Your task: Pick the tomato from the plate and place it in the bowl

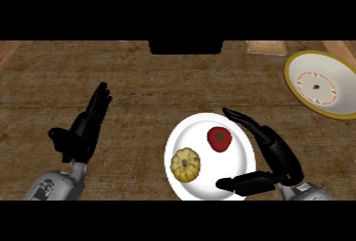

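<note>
Head view: tomato (219, 139) sits on the white plate (236, 181) beside a yellow squash (185, 164), right robot hand (278, 157) spread open around the plate's right rim holding nothing (left robot hand (83, 129) rests open at left), bowl (321, 84) well apart on the counter (153, 80).

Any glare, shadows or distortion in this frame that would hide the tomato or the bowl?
Head view: even lighting, no glare; the tomato shows clearly on the white plate, which looks stretched taller than wide; the bowl is cut by the right edge; the right hand overlaps the plate's rim and, with its thumb, part of the inside.
</note>
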Controlling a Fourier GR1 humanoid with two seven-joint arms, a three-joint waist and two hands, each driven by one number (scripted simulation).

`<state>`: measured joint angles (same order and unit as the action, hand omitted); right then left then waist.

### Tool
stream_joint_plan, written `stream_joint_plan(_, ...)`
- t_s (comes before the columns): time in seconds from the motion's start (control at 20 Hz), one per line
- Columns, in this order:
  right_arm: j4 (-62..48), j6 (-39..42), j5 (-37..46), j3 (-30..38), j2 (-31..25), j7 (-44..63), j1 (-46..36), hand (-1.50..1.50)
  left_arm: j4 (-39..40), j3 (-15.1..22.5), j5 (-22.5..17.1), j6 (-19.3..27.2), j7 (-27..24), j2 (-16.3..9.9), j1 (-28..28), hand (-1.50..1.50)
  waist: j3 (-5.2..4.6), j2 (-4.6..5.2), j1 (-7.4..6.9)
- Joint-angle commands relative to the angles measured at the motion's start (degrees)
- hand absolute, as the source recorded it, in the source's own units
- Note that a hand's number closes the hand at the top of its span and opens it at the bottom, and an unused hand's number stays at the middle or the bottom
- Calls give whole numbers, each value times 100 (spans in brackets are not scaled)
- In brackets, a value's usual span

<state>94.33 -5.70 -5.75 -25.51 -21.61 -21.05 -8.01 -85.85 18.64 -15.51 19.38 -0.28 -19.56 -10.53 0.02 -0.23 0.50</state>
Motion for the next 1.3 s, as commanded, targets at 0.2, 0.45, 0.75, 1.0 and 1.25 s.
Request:
stream_joint_plan(0.2, 1476, -21, 536, 414, -835, 2155, -181, -150, -9, -136, 86, -109, 103, 124, 29, 0, -8, 9, -4)
stream_joint_plan(0.45, 1472, 543, 255, 373, -830, 3672, -897, -150, -190, -205, 140, -154, 495, 98, -195, 0, -7, 14, -68)
stream_joint_plan(0.75, 857, 1284, 222, 350, -945, 4572, -1513, -150, 197, -231, 313, -323, 0, 257, -65, 0, -7, 31, -91)
stream_joint_plan(1.0, 509, 1676, 638, 103, -891, 4462, -1197, -150, 404, -343, 388, -486, -138, 335, -18, 0, -4, 34, -55)
stream_joint_plan(1.25, 244, 1860, 1087, 115, -234, 4063, -903, -150, -295, -374, 653, -442, 426, 453, 148, 0, -1, 22, -66)
